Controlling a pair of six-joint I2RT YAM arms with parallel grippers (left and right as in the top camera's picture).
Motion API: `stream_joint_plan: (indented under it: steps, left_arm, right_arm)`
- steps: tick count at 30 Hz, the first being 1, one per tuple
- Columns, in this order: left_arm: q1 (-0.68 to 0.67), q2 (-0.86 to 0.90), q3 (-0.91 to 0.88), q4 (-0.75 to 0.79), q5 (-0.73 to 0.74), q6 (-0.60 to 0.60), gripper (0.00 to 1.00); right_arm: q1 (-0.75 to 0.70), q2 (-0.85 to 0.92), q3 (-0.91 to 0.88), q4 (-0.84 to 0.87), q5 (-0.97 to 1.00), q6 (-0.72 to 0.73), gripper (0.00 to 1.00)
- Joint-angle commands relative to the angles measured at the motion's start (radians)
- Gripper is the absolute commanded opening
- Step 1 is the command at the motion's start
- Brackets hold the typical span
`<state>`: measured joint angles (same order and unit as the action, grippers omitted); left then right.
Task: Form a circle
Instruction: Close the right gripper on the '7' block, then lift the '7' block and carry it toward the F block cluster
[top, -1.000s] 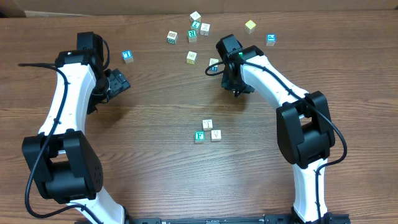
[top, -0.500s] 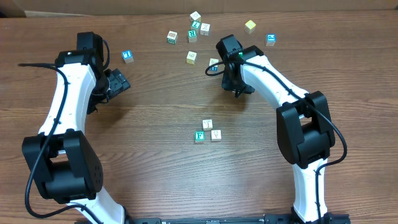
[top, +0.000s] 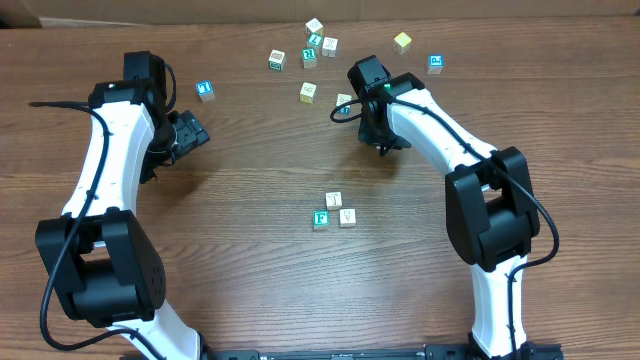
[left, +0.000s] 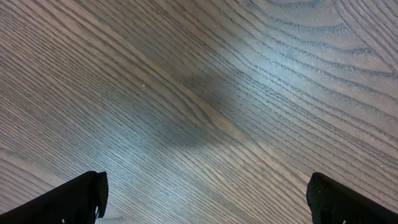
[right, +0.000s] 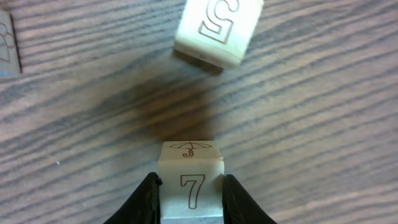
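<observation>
Cream cube (right: 191, 163) at right hand (right: 191, 185), cluster (top: 336, 210) apart

The right tool (right: 191, 186) closes on a cream cube (right: 191, 167) marked "7", an umbrella drawn on its upper face, a dark finger (right: 147, 198) to each side; ahead and slightly right, a second cube (right: 217, 28) bearing a "5" sits askew on the wood-grain tabletop (right: 311, 124); far left, a third block (right: 6, 43) shows only partly.
</observation>
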<state>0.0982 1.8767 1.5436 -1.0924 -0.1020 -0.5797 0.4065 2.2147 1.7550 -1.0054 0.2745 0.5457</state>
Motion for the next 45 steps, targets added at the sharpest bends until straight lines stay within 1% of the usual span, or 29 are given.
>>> stream_joint_plan:
  steps: [1,8,12,18,21,25,26,30,33,38,41,45]
  left_arm:
    - [-0.001,0.0,0.021,0.0,-0.012,0.011,1.0]
    - [-0.001,0.0,0.021,0.0,-0.012,0.011,1.0]
    - [-0.001,0.0,0.021,0.0,-0.012,0.011,1.0]
    - [-0.001,0.0,0.021,0.0,-0.012,0.011,1.0]
    - [-0.001,0.0,0.021,0.0,-0.012,0.011,1.0]
    - [-0.001,0.0,0.021,0.0,-0.012,0.011,1.0]
    - [-0.001,0.0,0.021,0.0,-0.012,0.011,1.0]
    - [-0.001,0.0,0.021,0.0,-0.012,0.011,1.0]
    - [-0.001,0.0,0.021,0.0,-0.012,0.011,0.99]
    - [-0.001,0.0,0.021,0.0,-0.012,0.011,1.0]
    - [-0.001,0.0,0.021,0.0,-0.012,0.011,1.0]
    - [-0.001,0.0,0.021,0.0,-0.012,0.011,1.0]
  right_arm:
    - [-0.004,-0.114,0.026,-0.023,0.02,-0.005,0.25]
    - [-0.004,-0.282,0.026,-0.117,0.001,-0.006,0.23]
    - [-0.004,-0.352,0.026,-0.174,-0.097,-0.065,0.22]
    - [-0.003,-0.369,0.026,-0.304,-0.226,-0.065,0.23]
    - [-0.002,-0.375,0.026,-0.383,-0.212,-0.065,0.21]
    - [-0.001,-0.398,0.026,-0.431,-0.209,-0.064,0.21]
    - [0.0,-0.421,0.026,-0.472,-0.209,-0.051,0.22]
    - [0.013,-0.474,0.026,-0.54,-0.22,0.008,0.22]
    - [0.043,-0.509,0.025,-0.557,-0.25,0.012,0.22]
    - [0.111,-0.537,0.025,-0.572,-0.246,0.068,0.22]
    - [0.154,-0.537,0.011,-0.564,-0.216,0.141,0.22]
    - [0.198,-0.537,-0.04,-0.552,-0.101,0.274,0.22]
